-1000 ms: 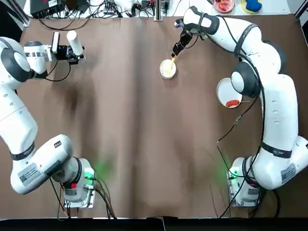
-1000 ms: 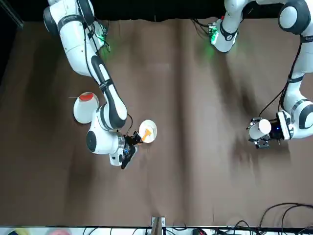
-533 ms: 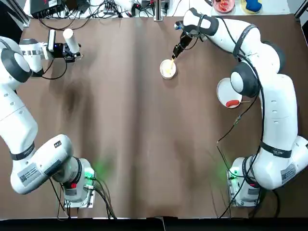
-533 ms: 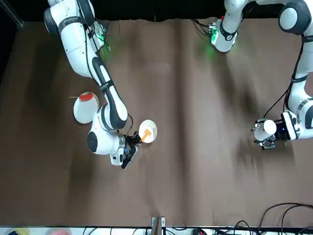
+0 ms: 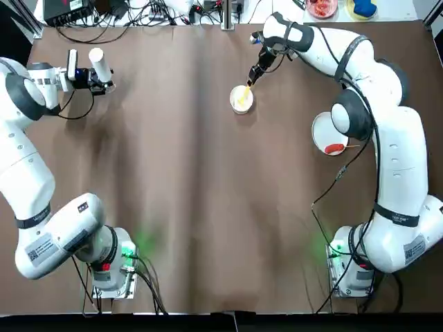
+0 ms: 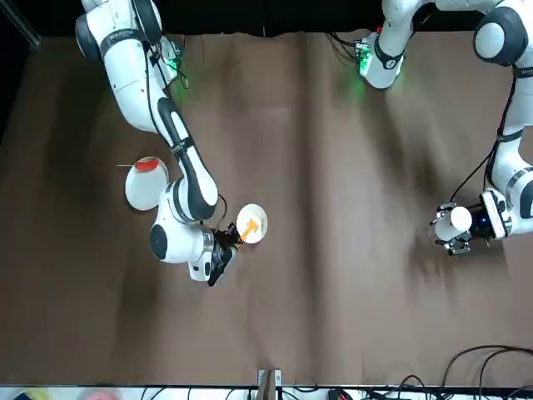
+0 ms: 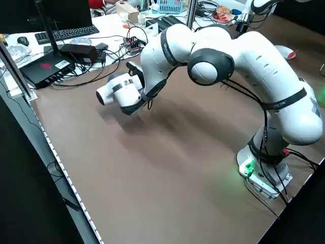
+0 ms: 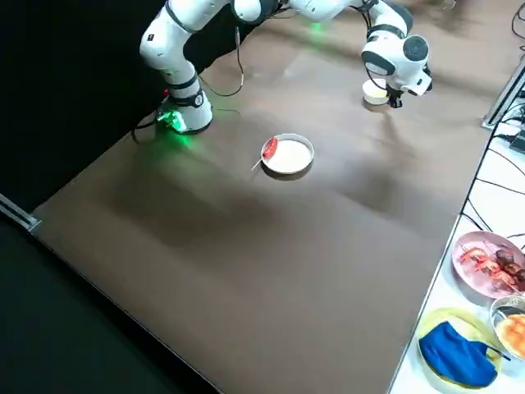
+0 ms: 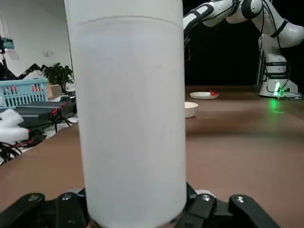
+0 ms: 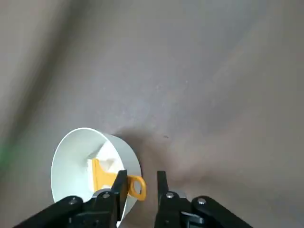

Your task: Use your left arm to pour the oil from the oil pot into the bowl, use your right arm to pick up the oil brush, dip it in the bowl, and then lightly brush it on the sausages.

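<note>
Looking at the right gripper (image 10: 138,190), its jaws are narrow and sit around the ringed end of the oil brush (image 10: 107,176), whose long axis runs away from the fingers down into the bowl (image 5: 241,99), pale tip inside. I can't tell if they're actually pinching it. The left gripper (image 5: 88,76) grips the oil pot (image 9: 127,114) way off at the table's far-left corner (so only 1 arm is anywhere near).
</note>
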`<action>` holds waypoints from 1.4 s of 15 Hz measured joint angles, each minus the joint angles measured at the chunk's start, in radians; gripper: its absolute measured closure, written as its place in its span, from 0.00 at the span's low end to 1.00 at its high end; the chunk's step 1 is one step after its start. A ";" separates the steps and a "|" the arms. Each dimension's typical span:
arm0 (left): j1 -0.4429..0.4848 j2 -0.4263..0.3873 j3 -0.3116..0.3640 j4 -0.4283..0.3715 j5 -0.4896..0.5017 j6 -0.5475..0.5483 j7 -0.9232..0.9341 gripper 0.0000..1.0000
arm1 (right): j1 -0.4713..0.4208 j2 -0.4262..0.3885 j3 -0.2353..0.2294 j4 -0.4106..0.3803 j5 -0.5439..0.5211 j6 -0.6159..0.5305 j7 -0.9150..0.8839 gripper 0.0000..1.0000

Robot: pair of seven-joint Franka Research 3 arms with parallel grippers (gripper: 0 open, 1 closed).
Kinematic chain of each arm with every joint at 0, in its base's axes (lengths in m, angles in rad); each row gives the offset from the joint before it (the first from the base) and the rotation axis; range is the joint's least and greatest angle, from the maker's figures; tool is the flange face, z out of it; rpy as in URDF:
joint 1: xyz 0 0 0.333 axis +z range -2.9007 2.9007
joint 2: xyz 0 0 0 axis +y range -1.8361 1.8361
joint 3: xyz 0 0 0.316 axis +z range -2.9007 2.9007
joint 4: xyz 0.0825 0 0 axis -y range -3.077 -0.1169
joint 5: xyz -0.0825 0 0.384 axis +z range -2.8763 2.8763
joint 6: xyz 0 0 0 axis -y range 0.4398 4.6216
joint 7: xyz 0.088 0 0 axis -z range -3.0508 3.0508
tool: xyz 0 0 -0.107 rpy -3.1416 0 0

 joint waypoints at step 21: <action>0.041 0.098 0.036 0.031 0.000 0.069 0.038 0.44 | -0.004 -0.038 -0.003 0.014 0.027 -0.132 0.015 0.96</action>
